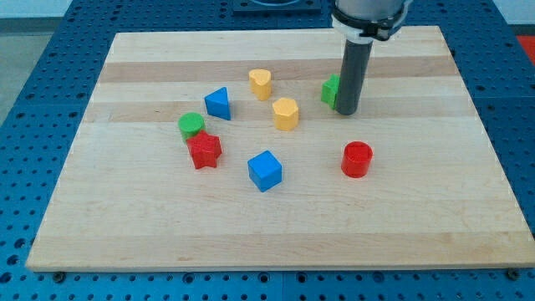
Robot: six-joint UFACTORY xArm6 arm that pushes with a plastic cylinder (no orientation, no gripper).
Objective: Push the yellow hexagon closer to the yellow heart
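Note:
The yellow hexagon point(285, 114) lies near the board's middle. The yellow heart point(260, 83) lies just up and left of it, a small gap apart. My tip point(347, 109) stands to the right of the hexagon, about a block's width or more away, and touches or hides part of a green block point(331, 89) at its left side. The rod comes down from the view's top.
A blue triangle point(218, 103) lies left of the heart. A green cylinder point(191, 125) and red star point(204, 150) sit together at the left. A blue cube point(265, 170) lies below the hexagon. A red cylinder point(357, 159) lies at lower right. All rest on the wooden board point(125, 234).

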